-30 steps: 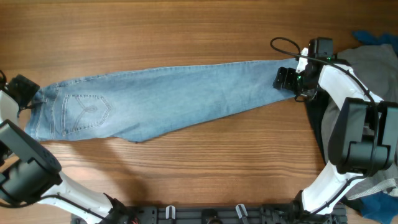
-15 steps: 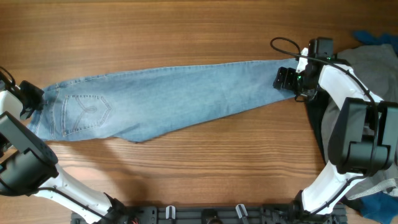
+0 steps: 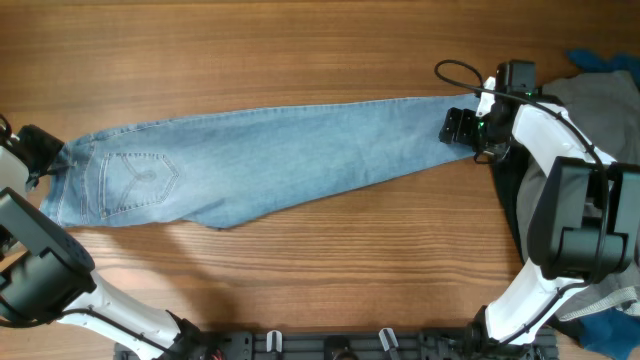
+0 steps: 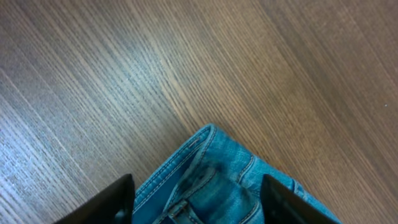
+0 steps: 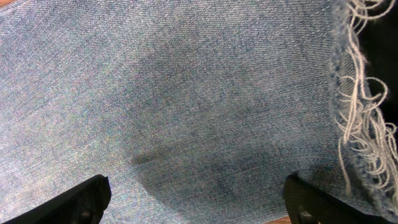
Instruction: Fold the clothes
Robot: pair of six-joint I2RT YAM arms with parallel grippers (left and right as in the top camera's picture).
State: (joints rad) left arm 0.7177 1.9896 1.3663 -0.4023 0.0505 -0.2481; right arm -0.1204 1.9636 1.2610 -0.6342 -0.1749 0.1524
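The light blue jeans lie flat, stretched across the wooden table, with the waistband and a stitched back pocket at the left and the leg hem at the right. My left gripper is at the waistband corner. In the left wrist view its jaws are open and straddle the waistband corner. My right gripper is over the leg end. In the right wrist view its jaws are open over the denim, with the frayed hem at the right.
A plain grey garment, bright blue fabric and black fabric are piled at the right edge beside the right arm. A black cable loops above the right gripper. Bare wood lies in front of and behind the jeans.
My left gripper shifted slightly down and right at the waistband, then back up and left. The jeans and the right gripper have not visibly moved.
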